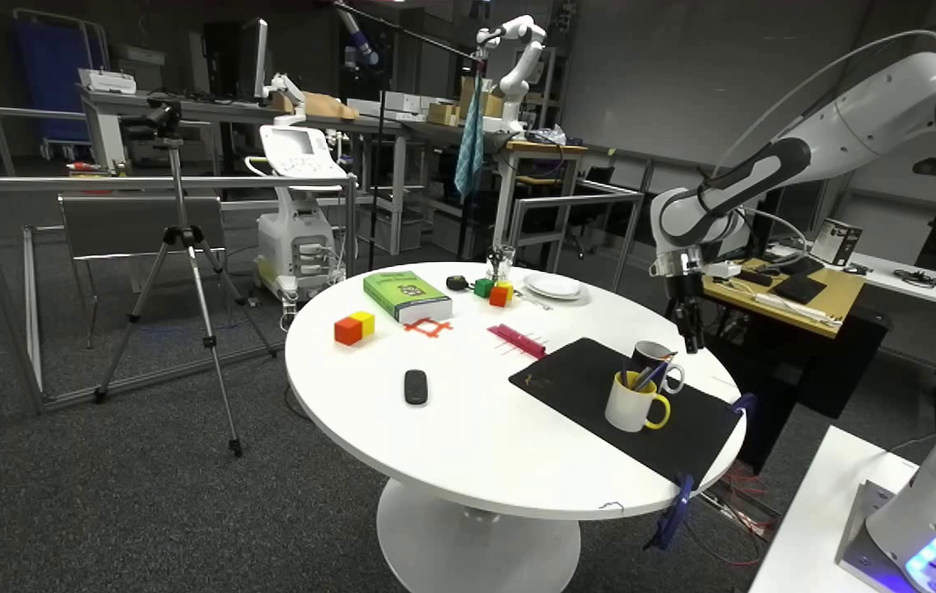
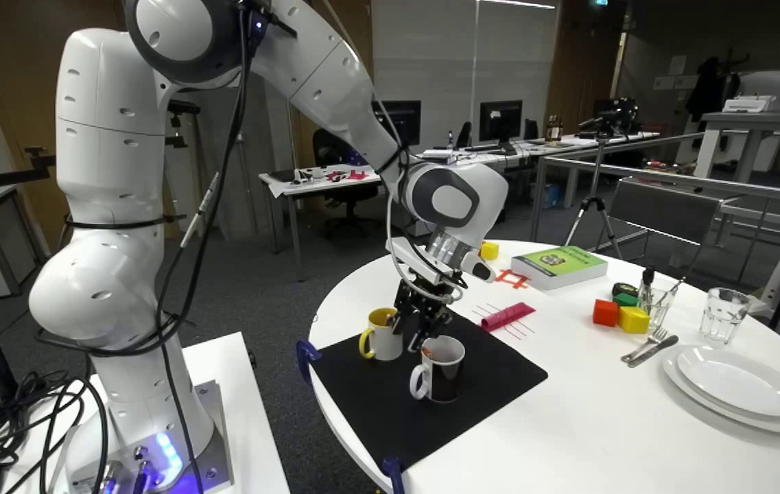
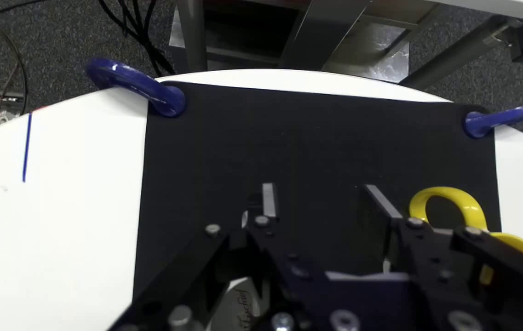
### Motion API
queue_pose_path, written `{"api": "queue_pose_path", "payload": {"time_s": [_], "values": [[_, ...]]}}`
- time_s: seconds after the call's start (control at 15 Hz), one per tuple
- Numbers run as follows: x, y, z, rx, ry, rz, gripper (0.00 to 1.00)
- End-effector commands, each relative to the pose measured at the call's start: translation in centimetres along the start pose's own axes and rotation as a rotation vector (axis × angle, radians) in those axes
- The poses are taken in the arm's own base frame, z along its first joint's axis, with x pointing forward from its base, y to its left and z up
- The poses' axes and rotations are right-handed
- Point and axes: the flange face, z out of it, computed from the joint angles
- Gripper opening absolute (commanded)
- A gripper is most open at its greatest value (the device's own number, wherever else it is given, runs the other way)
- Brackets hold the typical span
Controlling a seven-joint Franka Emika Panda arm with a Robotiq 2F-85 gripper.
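The gripper (image 3: 322,200) is hanging with its fingers parted about half way, their pads facing each other over a gap through which the black mat (image 3: 316,147) is showing. It is holding nothing between its fingertips. In both exterior views it is pointing downward close to two mugs, its tips near their rims. Whether it is touching the white mug (image 1: 627,410) cannot be told, as the two are overlapping in an exterior view; between the tips and the dark mug (image 2: 447,385) a strip of tabletop is showing in an exterior view, so these are looking apart.

Both mugs are standing upright on the mat, near each other. The white mug's yellow handle is showing just outside one finger in the wrist view. Pens (image 1: 646,379) are leaning out over that mug's rim. The dark mug is showing a white handle and inner wall, and something orange (image 2: 427,353) is resting inside. Low in the wrist view a white surface (image 3: 236,308) with dark script is showing partly behind the gripper, too covered to name. Blue clamps (image 3: 141,85) are sitting along the mat's edge, and a pink roll (image 2: 507,316) is lying just beside the mat on the white table (image 1: 451,436)
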Motion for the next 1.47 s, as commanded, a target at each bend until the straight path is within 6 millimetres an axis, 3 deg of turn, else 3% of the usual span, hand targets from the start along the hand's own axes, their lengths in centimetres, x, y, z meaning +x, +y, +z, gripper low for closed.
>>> {"api": "queue_pose_path", "payload": {"time_s": [0.0, 0.13, 0.2, 0.93, 1.4], "values": [[-1.4, 0.2, -1.7, 0.062, 0.013, 0.148, 0.85], [-1.1, 0.2, -1.9, 0.082, 0.02, 0.229, 0.99], [-1.0, 0.2, -1.9, 0.087, 0.023, 0.259, 1.0], [0.2, 1.4, -0.8, 0.142, 0.011, 0.401, 1.0], [2.2, 2.5, -0.6, 0.139, 0.017, 0.405, 1.0]]}}
